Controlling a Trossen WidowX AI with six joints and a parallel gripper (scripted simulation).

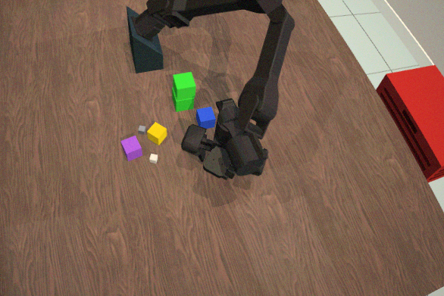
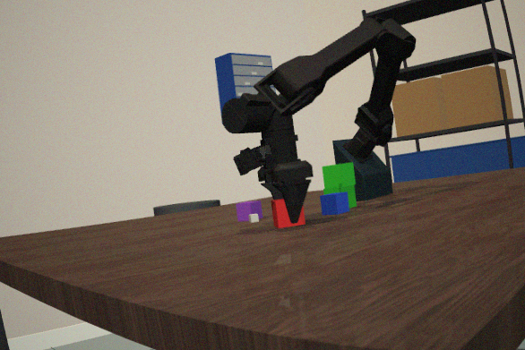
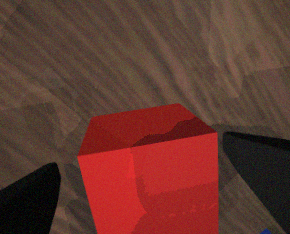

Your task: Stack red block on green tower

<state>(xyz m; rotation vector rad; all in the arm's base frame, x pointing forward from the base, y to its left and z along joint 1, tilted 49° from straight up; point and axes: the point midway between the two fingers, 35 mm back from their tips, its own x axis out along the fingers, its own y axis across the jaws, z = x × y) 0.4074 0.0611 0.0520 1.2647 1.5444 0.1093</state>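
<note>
The red block (image 2: 279, 216) (image 3: 150, 165) sits on the wooden table (image 1: 303, 224) (image 2: 358, 265). My gripper (image 1: 219, 167) (image 2: 293, 221) (image 3: 143, 155) is lowered over it and open, with one dark finger on each side of the block and a gap at both sides in the wrist view. In the top view the gripper body hides the block. The green tower (image 1: 184, 91) (image 2: 339, 181), two green blocks high, stands upright a short way behind the gripper, apart from it.
A blue block (image 1: 205, 116) (image 2: 334, 203) lies between tower and gripper. A yellow block (image 1: 157, 132), a purple block (image 1: 131, 148) (image 2: 248, 210) and small white (image 1: 153, 158) and grey (image 1: 142, 129) cubes lie left. The arm's dark base (image 1: 145, 54) stands behind; a red crate (image 1: 417, 118) is off-table right.
</note>
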